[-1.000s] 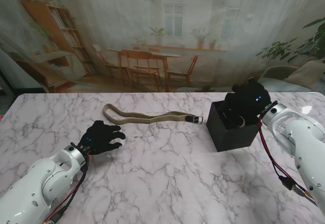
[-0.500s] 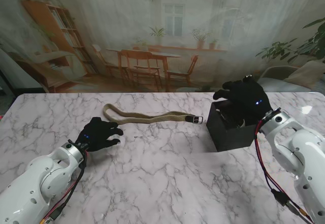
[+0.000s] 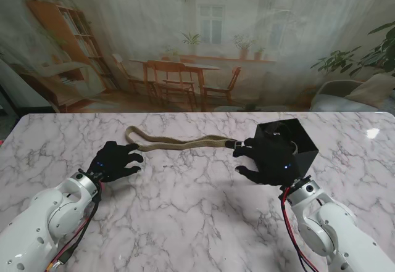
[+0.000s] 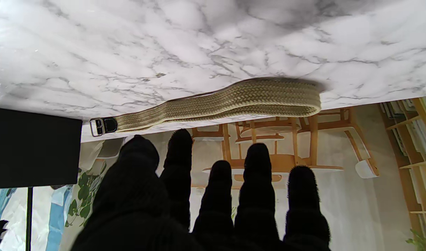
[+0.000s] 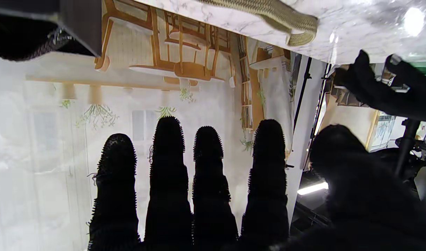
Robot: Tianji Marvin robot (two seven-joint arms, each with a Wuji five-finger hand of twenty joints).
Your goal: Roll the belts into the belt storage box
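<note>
My left hand (image 3: 115,161) hovers over the near left part of the marble desk (image 3: 185,210), fingers spread and empty; from its wrist camera I see my fingertips (image 4: 256,153) pointing toward the belt (image 3: 179,141), apart from it and touching nothing. The belt, a woven tan strap folded back on itself, stands on its edge across the far middle of the desk, its looped end to the left and its dark buckle (image 3: 236,144) to the right, just beside the belt storage box (image 3: 290,144); in the left wrist view the strap (image 4: 233,99) and the buckle (image 4: 101,126) show clearly, with the black box (image 4: 35,148) next to the buckle. My right hand (image 3: 266,161) is open too, fingers splayed and holding nothing; it sits in front of the box's near left side, covering part of it, its fingertips close to the buckle; whether they touch it I cannot tell; the right wrist camera shows four straight fingers (image 5: 167,167) apart from one another.
</note>
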